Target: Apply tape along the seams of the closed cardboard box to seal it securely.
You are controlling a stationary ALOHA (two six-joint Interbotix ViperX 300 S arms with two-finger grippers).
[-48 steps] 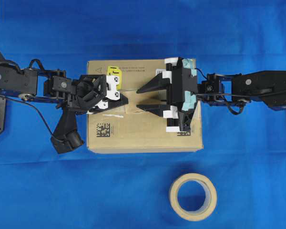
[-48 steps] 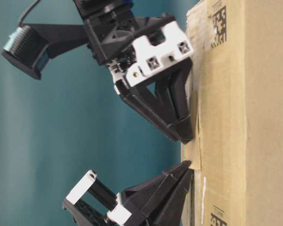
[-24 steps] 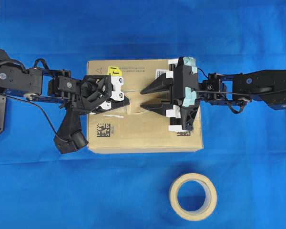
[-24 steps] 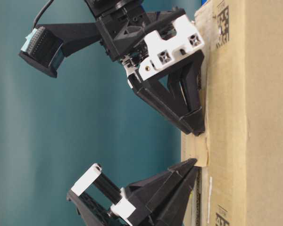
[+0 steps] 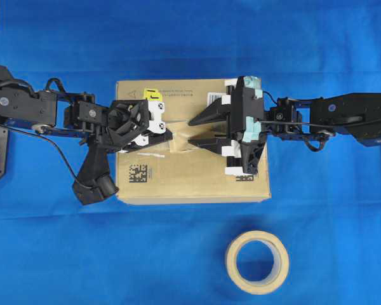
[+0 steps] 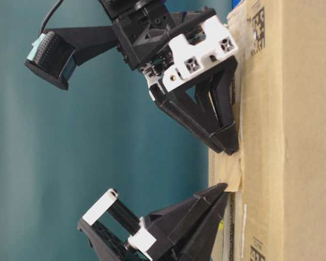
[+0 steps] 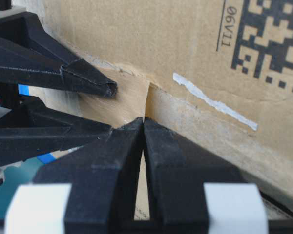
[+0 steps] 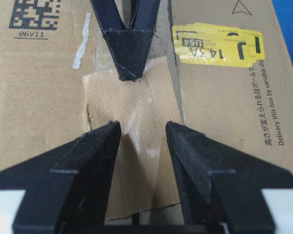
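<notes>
The brown cardboard box (image 5: 190, 181) lies on the blue cloth with its yellow sticker (image 8: 217, 44) showing. A short tan tape (image 8: 132, 131) strip lies flat over the seams (image 8: 134, 219), which show only as a dark slit beyond its two ends. My left gripper (image 5: 171, 135) is shut, and its joined tip (image 8: 128, 73) presses on the far end of the strip. My right gripper (image 8: 141, 127) is open and its fingers (image 8: 102, 141) straddle the strip's near half. From table level, the left gripper (image 6: 231, 147) touches the lower end of the tape (image 6: 228, 174).
A ring-shaped tan tape roll (image 5: 257, 262) lies on the cloth in front of the box. A white streak (image 8: 82, 41) and a black square code (image 8: 33, 12) mark the box top. Both arms reach in from the sides over the box.
My left gripper stayed still with its shut tip resting on the tape's end. The right gripper shifted slightly over the strip. The tape lies flatter now.
</notes>
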